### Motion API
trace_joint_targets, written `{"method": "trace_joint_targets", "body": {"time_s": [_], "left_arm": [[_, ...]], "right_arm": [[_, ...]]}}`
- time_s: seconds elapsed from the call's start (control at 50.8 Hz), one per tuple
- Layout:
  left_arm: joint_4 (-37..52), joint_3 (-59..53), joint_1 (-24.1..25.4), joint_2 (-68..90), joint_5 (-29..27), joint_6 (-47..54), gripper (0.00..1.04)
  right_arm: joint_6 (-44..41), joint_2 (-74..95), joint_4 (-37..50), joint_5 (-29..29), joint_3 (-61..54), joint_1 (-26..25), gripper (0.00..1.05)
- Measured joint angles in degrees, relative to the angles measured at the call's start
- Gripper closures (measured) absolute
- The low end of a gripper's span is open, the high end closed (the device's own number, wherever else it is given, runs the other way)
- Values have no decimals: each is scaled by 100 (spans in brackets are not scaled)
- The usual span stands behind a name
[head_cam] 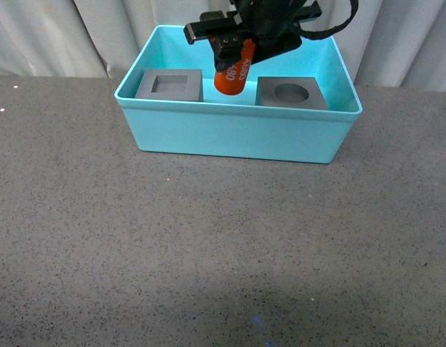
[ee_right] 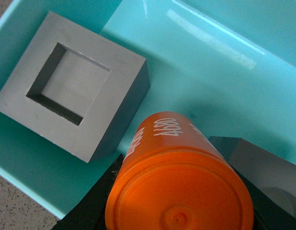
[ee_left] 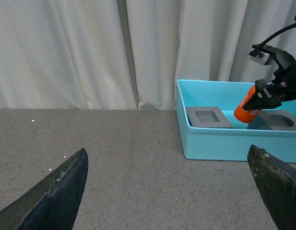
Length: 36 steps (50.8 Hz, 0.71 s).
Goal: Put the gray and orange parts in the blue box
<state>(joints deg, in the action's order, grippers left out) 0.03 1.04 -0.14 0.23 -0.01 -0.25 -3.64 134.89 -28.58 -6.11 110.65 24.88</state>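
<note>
In the box (head_cam: 237,137), the gap between the square-recess cube (head_cam: 169,84) and the round-recess cube (head_cam: 291,92) was filled by the cylinder (head_cam: 236,74), clamped in the right gripper (head_cam: 230,49); open table (head_cam: 208,246) was left in front.

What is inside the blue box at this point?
Inside the blue box sit the square-recess cube and the round-recess cube. The right gripper holds the orange cylinder tilted between them; whether it touches the floor is hidden.
</note>
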Motion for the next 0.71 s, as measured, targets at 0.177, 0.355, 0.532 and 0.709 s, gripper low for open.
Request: {"method": "trace_joint_targets", "body": {"time_s": [0.177,0.355,0.532,0.709], "left_arm": [[0,0,0,0,0,0,7],[0,0,0,0,-2,-2,7],[0,0,0,0,0,-2,7],[0,0,0,0,0,0,7]], "right_arm": [[2,409,-234,-68,439,-4,60],[48,822,-555,-44,916,11,60],[111,1043,-671,0,1001,52,60],[136,1106,-708,96,1051,83,60]]}}
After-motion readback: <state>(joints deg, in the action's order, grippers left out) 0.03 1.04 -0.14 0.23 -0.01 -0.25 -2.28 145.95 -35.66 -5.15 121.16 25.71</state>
